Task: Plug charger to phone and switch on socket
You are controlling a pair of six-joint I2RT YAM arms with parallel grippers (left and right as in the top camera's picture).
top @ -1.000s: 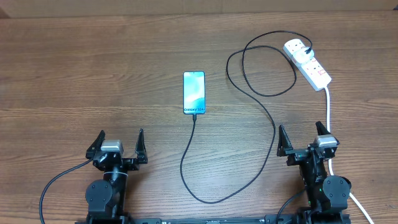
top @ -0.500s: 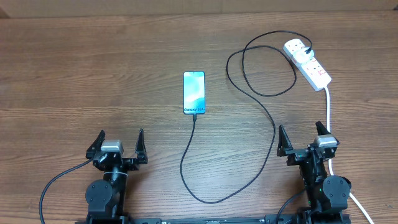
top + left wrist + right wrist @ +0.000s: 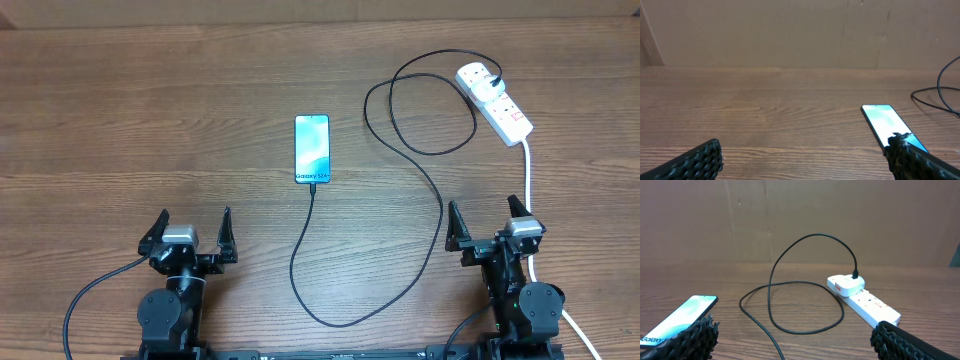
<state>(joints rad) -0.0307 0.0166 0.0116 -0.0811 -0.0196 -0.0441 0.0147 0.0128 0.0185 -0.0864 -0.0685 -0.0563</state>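
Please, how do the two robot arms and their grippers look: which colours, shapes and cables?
The left arm and the right arm are black, with round joint housings. The left gripper and the right gripper each have two pointed black fingers with a rough, knobbly surface, and a small silver-grey block between them. A thin black wire leaves the left arm.

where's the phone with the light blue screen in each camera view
Overhead: the slim light-blue-screened smartphone lies near centre.
Left wrist: smartphone at lower right.
Right wrist: smartphone in the lower left corner.
Shared landmark: the thin black cable, reaching the smartphone's near short edge overhead.
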